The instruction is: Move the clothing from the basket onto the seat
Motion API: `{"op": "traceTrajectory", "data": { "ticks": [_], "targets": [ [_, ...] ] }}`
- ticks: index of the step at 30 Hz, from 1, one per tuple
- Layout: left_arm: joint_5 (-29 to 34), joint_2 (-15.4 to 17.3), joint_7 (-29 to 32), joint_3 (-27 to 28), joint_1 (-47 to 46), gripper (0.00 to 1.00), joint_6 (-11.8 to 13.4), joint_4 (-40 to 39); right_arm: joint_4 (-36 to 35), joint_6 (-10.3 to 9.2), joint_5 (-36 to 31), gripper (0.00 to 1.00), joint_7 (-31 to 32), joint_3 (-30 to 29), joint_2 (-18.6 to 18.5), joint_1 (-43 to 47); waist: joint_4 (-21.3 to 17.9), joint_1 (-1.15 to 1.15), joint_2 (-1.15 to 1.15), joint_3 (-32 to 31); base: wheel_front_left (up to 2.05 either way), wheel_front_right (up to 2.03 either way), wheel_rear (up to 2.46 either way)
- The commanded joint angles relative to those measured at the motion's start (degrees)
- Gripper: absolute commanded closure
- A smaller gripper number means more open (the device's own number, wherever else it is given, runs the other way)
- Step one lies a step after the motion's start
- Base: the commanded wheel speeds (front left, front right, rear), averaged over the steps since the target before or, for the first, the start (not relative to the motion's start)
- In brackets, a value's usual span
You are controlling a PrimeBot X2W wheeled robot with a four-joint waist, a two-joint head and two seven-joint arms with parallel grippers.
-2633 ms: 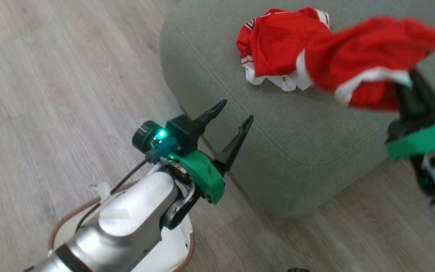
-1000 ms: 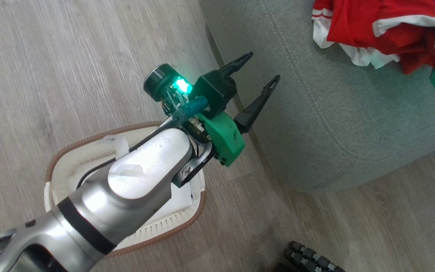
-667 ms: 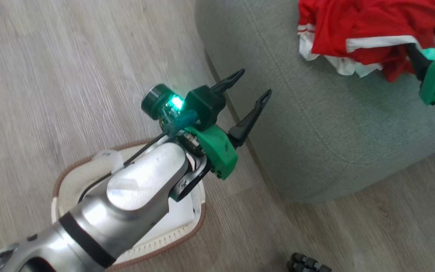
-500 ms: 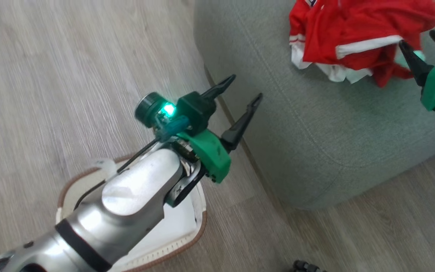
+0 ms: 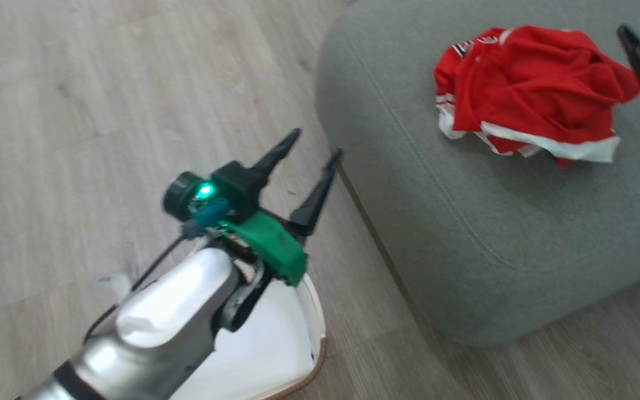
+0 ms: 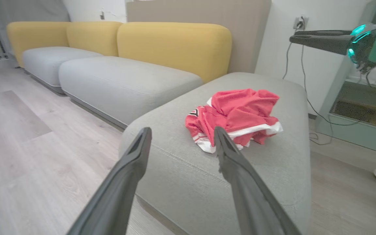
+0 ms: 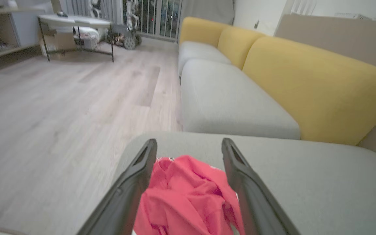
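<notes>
L gripper [image 5: 317, 143], centre-left of head view, has fingers spread wide & empty above the basket [image 5: 292, 344], while R gripper [image 7: 189, 142] is likewise released, hanging clear of the clothing [image 5: 525, 89] heaped on the seat [image 5: 464, 222], upper right.

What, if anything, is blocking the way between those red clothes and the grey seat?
Nothing visible is in the way. The red clothes already lie crumpled on the grey seat. The right hand hangs open near them, with no cloth between its fingers.
</notes>
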Motion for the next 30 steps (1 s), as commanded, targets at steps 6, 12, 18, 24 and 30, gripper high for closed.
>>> {"op": "traceTrajectory", "data": {
  "ticks": [6,12,18,24,30],
  "targets": [
    [-0.9,4.2,-1.2,5.2,1.6,0.0,2.5,-4.5,-8.5,-0.02,-4.8,0.0,-0.6,-17.2,-1.5,9.7,4.5,0.0,0.0,-2.8,0.0,0.0,0.0],
    [-1.7,7.2,-1.5,8.6,6.5,0.0,5.7,-7.3,-16.6,-0.02,-15.0,0.0,-0.6,-36.3,3.6,25.1,7.9,0.0,0.0,-4.4,0.0,0.0,0.0],
    [-1.8,8.2,-1.7,13.5,11.7,0.0,8.9,-10.2,-24.4,-0.02,-22.2,0.0,-0.6,-47.9,11.5,39.0,11.2,0.0,0.0,-5.3,0.0,0.0,0.0],
    [0.6,6.9,-1.7,21.1,18.5,0.0,10.9,-14.0,-29.3,-0.02,-24.6,0.0,-0.7,-52.3,19.3,47.1,13.8,0.0,0.0,-6.1,0.0,0.0,0.0],
    [6.1,4.5,-1.7,28.6,26.0,0.0,10.2,-16.2,-31.7,-0.02,-27.1,0.0,-0.7,-52.5,24.8,51.2,16.2,0.0,0.0,-6.5,0.0,0.0,0.0]
  ]
}}
